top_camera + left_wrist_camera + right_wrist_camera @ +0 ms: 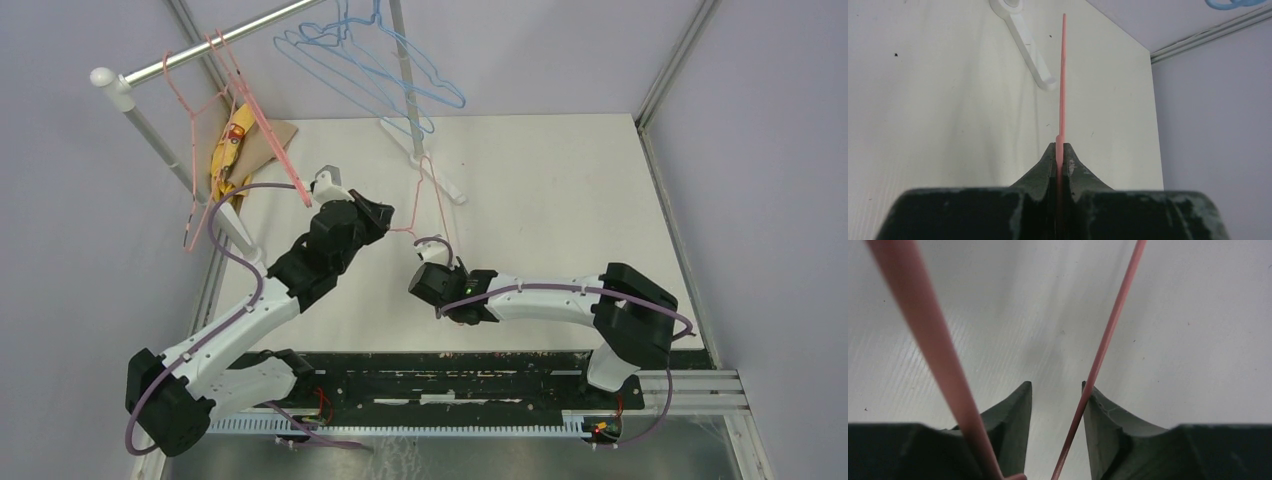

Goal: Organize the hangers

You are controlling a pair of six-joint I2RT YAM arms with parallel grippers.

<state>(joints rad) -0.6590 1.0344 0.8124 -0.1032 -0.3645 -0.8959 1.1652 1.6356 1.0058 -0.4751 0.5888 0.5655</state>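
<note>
Pinching the hanger [1063, 75], the left gripper [1062, 150] is clamped on its pink wire midway between the table's [560, 200] side edges. The right gripper [1057, 390] stands parted around another strand. The hanger is probably light, springy and slippery, so a bend is best to grip.

Pink-red hangers [262, 125]: at least 3; wires overlap at silver rail [230, 40], exact count unclear.
Light blue hangers [455, 95]: at least 2, outlines overlap.
Silver rail: 1.
Poles [155, 140]: 2.
Robot arms [250, 310]: 2.
Fingers [1045, 172]: 2 per arm, 4 total.
Purple cables [230, 255]: 2, one per arm.
Cardboard piece [283, 135]: 1.
Yellow object [232, 135]: 1.
Worktop [560, 180]: 1.
</note>
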